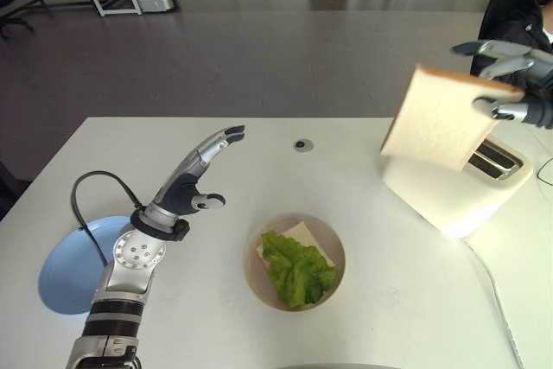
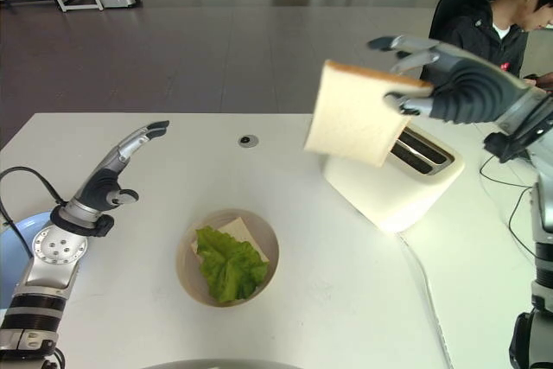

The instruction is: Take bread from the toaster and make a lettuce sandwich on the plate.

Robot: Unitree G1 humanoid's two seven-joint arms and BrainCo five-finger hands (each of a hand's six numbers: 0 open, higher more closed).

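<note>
Step in hand: top slice is out of the toaster and in the air, not yet placed.

Right robot hand (image 2: 458, 84) has fingers curled onto the far edge of the top slice (image 2: 359, 114). The slice hangs tilted just above and in front of the toaster (image 2: 393, 183), clear of the slots.

Left robot hand (image 2: 108, 183) grips nothing. Its fingers are stretched out and it sits over the counter (image 2: 346, 300), well left of the plate and touching nothing.

Containers:
- Plate (image 2: 187, 276), centre of the counter: 1 bottom slice (image 2: 235, 229) with lettuce (image 2: 229, 270) on it. The lettuce covers most of the bread, and 1 bread corner pokes out at the back.
- Toaster: the slot I can see looks dark with no bread in it. Part of the top is hidden behind the held slice, so I can't confirm the rest.
- Blue plate (image 1: 65, 265) at the left counter edge, beside the left arm. Not part of the stack.

My read: 2 of 3 layers are done and this slice closes the sandwich. Next move is to carry it left and down to the plate, level it flat, square it to the bottom slice and let go on the lettuce.

Risks: it is held by 1 edge only, so it may swing or fold. The lettuce is crumpled, so the slice may land crooked or slide.
</note>
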